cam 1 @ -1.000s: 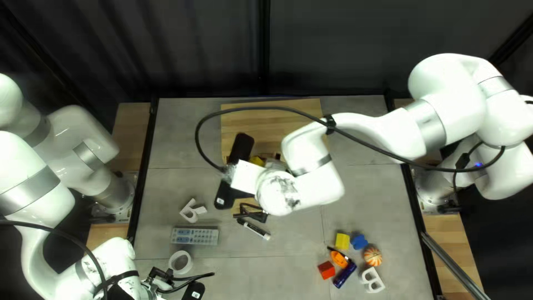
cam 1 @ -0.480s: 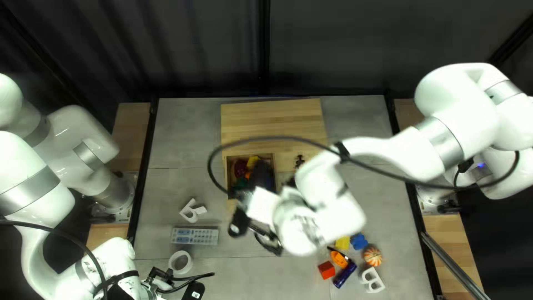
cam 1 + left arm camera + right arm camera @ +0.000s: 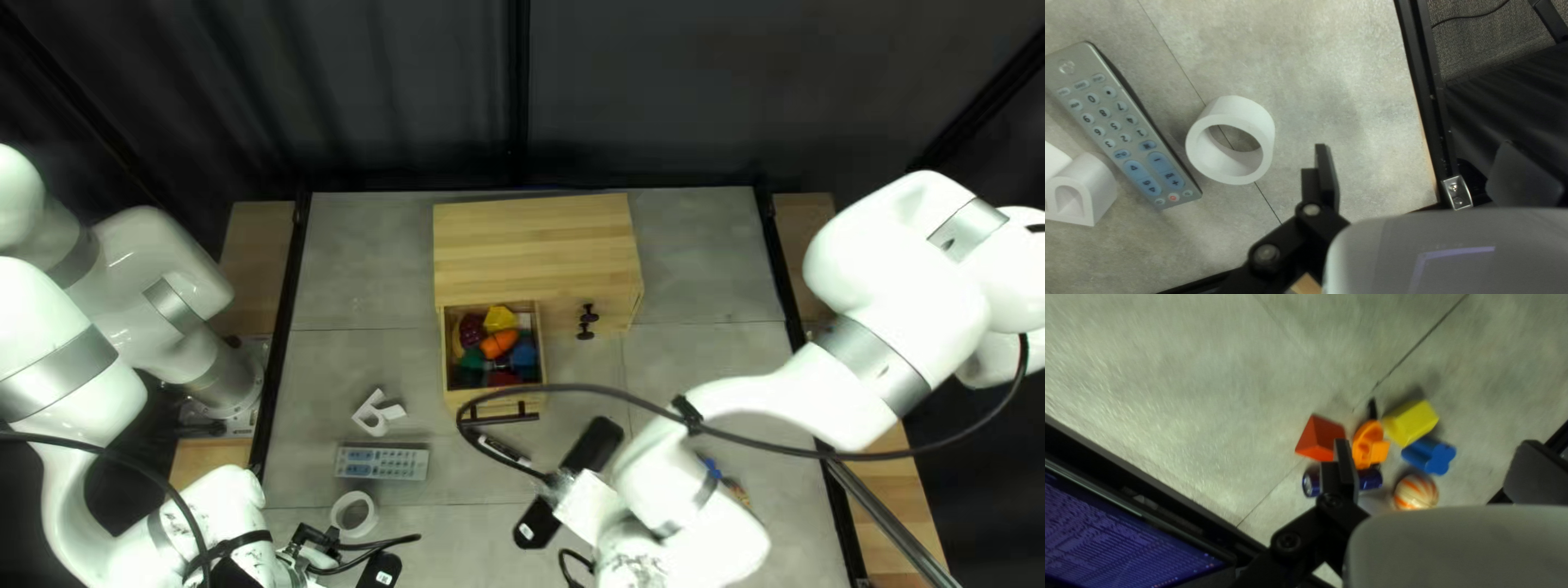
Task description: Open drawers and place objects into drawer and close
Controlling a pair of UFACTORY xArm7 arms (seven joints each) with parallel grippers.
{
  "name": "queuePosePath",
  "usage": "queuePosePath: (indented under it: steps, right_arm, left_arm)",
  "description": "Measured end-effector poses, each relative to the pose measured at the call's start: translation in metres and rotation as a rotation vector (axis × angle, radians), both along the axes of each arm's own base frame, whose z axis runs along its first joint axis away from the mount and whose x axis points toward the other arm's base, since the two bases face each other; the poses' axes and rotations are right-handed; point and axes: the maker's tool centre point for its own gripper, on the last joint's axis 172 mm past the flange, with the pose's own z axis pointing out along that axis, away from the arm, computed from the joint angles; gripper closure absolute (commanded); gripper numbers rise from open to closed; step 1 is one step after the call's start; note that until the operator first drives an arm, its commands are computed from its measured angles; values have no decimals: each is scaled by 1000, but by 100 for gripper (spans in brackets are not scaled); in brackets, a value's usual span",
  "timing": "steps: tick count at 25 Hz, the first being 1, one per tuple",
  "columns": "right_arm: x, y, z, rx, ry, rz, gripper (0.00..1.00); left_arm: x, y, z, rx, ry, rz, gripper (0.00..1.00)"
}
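In the top left view, the right arm point(image 3: 686, 534) conceals the red block point(image 3: 1317, 436), yellow block point(image 3: 1410, 423) and orange piece point(image 3: 1368, 438); the striped ball point(image 3: 1416, 492) and blue piece point(image 3: 1429, 455) show only partly. In the right wrist view, a black finger point(image 3: 1346, 471) obscures the dark blue cylinder's point(image 3: 1371, 479) middle. The left wrist view's edge cuts off the remote control point(image 3: 1116, 122) and white letter point(image 3: 1091, 182).

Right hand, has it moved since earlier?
Yes. In the top left view, the right hand has moved from over the open drawer rightward and toward the near edge of the table.
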Motion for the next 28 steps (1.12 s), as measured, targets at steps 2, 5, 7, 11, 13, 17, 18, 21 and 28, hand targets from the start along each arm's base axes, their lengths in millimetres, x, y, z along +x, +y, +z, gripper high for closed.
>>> queuePosePath:
  steps: [2, 5, 7, 11, 13, 17, 18, 21, 28]
  right_arm:
    - [-14, -2, -1, 3, 3, 28, 0]
    - [-39, -7, 0, 10, 18, 72, 0]
    - [-56, -10, 1, 20, 29, 94, 0]
    - [-86, -14, -3, 54, 51, 88, 0]
    - [-100, -14, -9, 74, 59, 52, 0]
    - [-112, -18, -20, 93, 65, -7, 0]
    - [-113, -20, -23, 95, 64, -15, 0]
    - [-116, -27, -32, 104, 53, -27, 0]
    - [-115, -35, -52, 136, -11, -27, 0]
  left_arm:
    - [0, 0, 0, 0, 0, 0, 0]
    - [0, 0, 0, 0, 0, 0, 0]
    - [0, 0, 0, 0, 0, 0, 0]
    - [0, 0, 0, 0, 0, 0, 0]
    - [0, 0, 0, 0, 0, 0, 0]
    - [0, 0, 0, 0, 0, 0, 0]
    - [0, 0, 0, 0, 0, 0, 0]
    - [0, 0, 0, 0, 0, 0, 0]
    - [0, 0, 0, 0, 0, 0, 0]
